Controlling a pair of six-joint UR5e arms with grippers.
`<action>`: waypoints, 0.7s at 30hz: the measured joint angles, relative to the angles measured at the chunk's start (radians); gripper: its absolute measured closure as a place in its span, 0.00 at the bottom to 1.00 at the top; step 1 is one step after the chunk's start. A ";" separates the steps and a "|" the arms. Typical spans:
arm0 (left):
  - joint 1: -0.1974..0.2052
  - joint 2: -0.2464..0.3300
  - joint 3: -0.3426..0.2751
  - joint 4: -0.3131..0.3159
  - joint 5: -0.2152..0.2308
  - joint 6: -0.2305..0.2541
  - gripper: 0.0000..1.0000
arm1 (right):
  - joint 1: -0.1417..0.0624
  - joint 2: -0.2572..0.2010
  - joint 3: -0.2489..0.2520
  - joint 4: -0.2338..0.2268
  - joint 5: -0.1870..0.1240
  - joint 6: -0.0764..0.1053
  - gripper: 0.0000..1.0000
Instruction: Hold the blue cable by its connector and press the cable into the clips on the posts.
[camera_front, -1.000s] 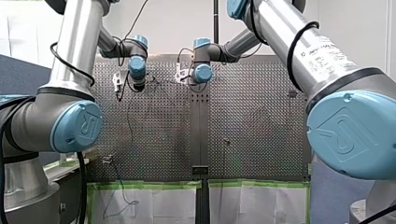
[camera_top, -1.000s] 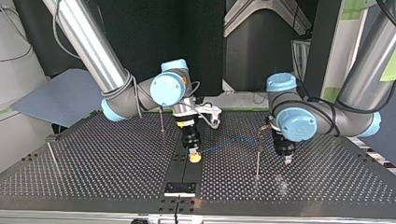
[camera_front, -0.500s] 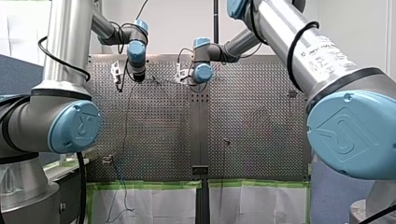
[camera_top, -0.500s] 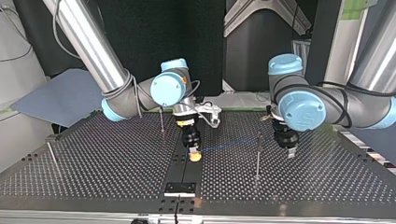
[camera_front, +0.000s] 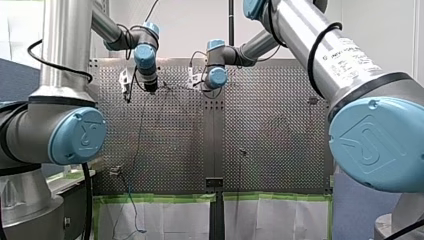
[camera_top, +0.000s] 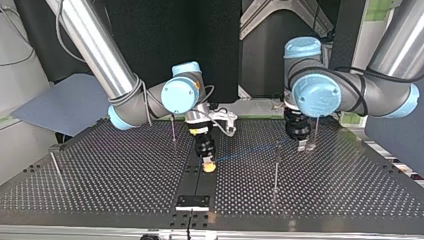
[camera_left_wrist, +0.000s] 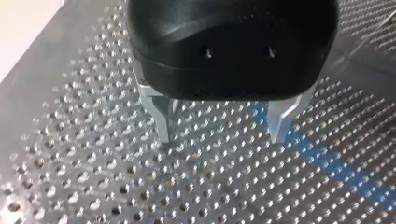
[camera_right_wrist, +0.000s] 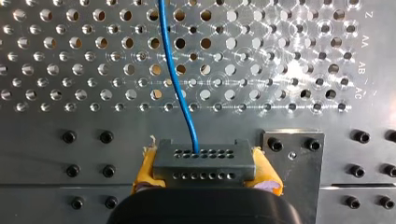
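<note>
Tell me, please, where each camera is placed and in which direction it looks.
Front: behind and above the shoulders, over the table; my left arm and my right arm show.
Top: across the table, facing both arms.
Left wrist: looks down past my open left claw at the table.
Right wrist: behind my right claw, shut on the connector.
Both wrist views share the blue cable.

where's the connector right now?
Right wrist view: the dark connector is clamped between my right gripper's yellow pads, blue cable running ahead from it; top view, over the table's middle strip.
</note>
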 joint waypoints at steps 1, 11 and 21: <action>-0.004 0.012 -0.009 0.001 0.001 0.000 0.00 | 0.000 0.000 0.000 0.000 0.000 0.000 1.00; -0.044 0.055 -0.025 0.000 0.004 0.003 0.00 | 0.001 0.000 0.000 0.002 0.000 0.000 1.00; -0.071 0.057 -0.025 0.013 -0.001 0.011 0.00 | 0.001 0.000 0.001 0.002 0.000 0.000 1.00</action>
